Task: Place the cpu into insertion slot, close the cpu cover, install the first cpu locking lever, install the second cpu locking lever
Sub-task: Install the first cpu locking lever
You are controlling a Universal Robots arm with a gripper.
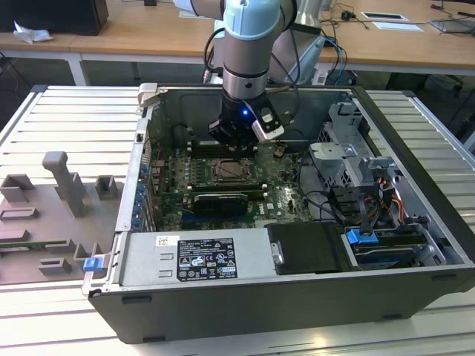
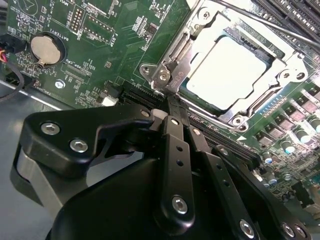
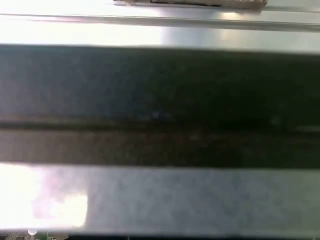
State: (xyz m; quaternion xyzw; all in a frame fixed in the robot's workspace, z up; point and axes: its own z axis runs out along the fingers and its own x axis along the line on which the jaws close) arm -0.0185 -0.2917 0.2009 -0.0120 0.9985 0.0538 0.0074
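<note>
The cpu [image 2: 231, 75] already sits flat in the slot [image 2: 280, 107] — that step looks done. The cover [image 2: 260, 47] lies down over it, its silver frame hugging the chip's edges, so the cover looks closed too.

The gripper [image 2: 172, 102] is low over the green board [image 2: 100, 55], right at the slot's corner by the hinge. Its two fingers are pressed together with nothing between them, and the tip touches, or nearly touches, the metal tab there.

A thin lever [image 2: 260, 20] runs along the far side of the slot — I cannot tell if it is hooked down. So the lever steps seem to be what is left.

In the exterior view the gripper [image 1: 236, 145] hangs just above the slot [image 1: 231, 172], inside the open case [image 1: 415, 133].
</note>
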